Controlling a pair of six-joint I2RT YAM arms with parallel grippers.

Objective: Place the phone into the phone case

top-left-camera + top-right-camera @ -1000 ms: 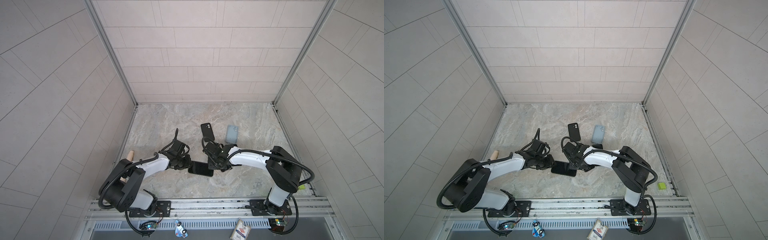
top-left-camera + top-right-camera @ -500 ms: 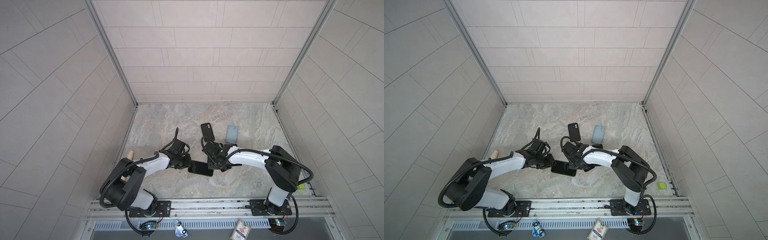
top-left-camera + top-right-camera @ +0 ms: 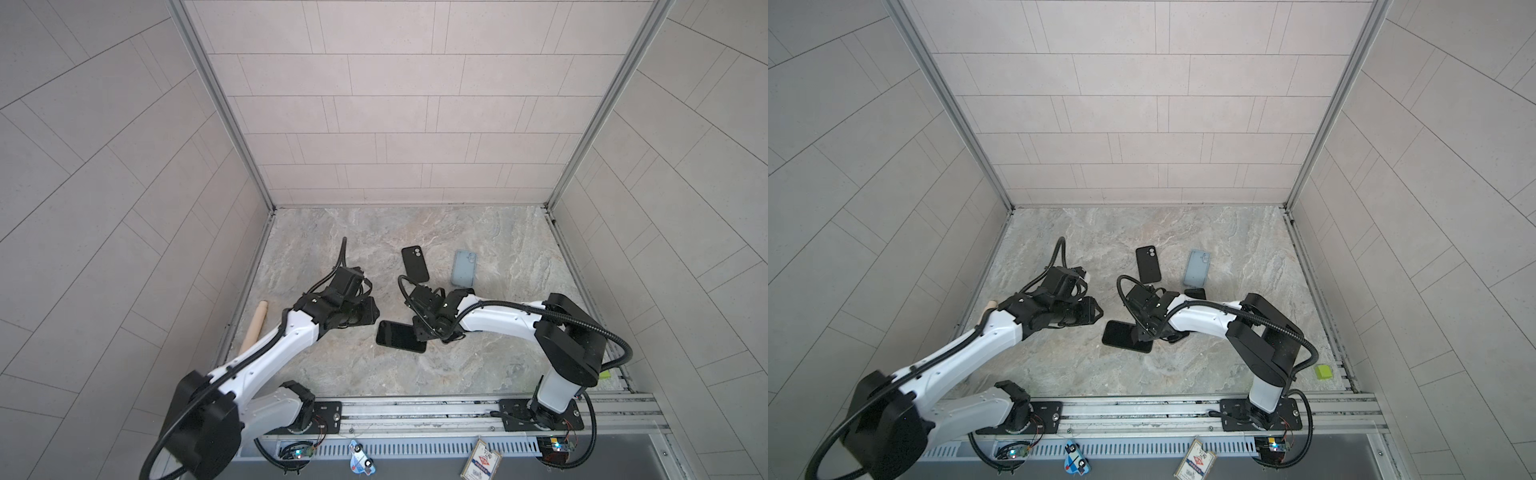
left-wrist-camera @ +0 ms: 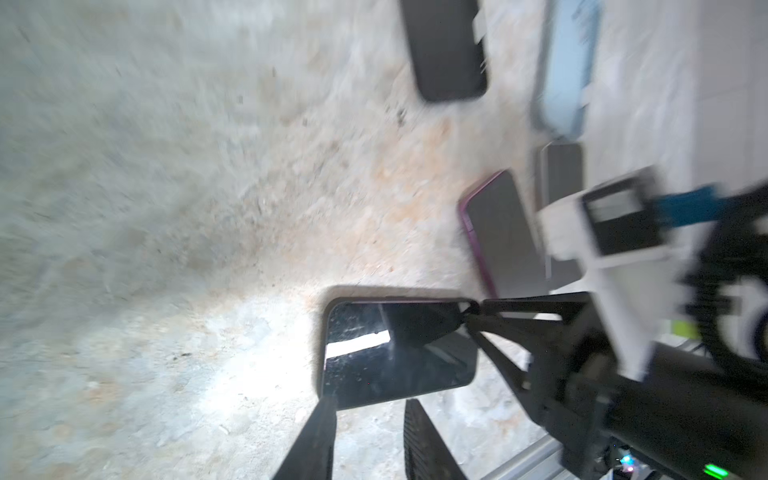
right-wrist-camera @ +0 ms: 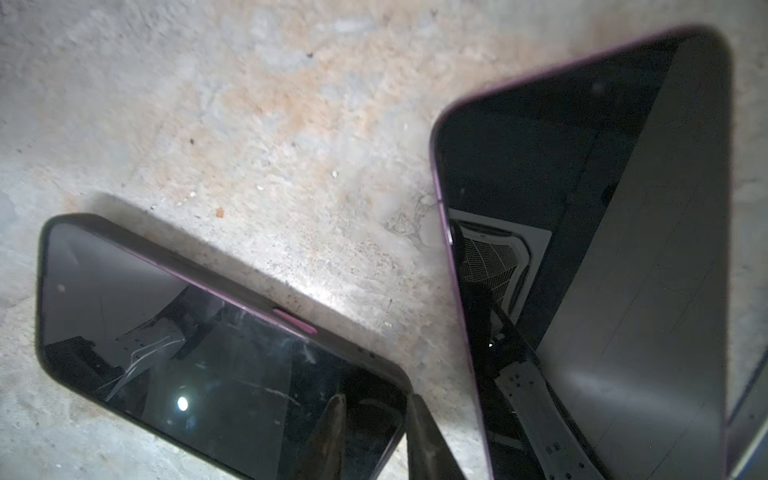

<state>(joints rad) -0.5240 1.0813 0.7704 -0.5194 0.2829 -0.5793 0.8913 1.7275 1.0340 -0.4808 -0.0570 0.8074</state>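
The phone (image 3: 400,337) lies flat and screen-up on the marble table (image 3: 478,232), near the middle and toward the front edge. Its black glass is smudged and finely scratched, a dark rounded rim encloses a thin purple edge, and a magenta side button sits on one long side. The right gripper (image 5: 376,409) stands at the phone's 3 o'clock end, jaws a little apart and clamped on nothing: one finger (image 5: 328,436) is over the glass at the corner, its partner just outside the rim. The left gripper (image 4: 370,401) is at the phone's 9 to 10 o'clock, just beside the opposite short end, likewise parted with nothing between its fingers. Counting outward, there are two purple-edged phones: the second phone (image 5: 582,249) lies screen-up at 3 o'clock, partly under the right arm. There are two cases, both apart from the phone: one black case (image 3: 414,264) at 12 o'clock, showing round camera cutouts, and one blue case (image 3: 464,269) at 1 o'clock. One dark slab (image 3: 1196,293) at 2 o'clock is mostly hidden by the right arm, so whether it is a phone or a case I cannot tell. One wooden stick (image 3: 254,326) rests at 9 o'clock by the table's left edge, and one green block (image 3: 1323,371) sits at 4 o'clock by the right rail.
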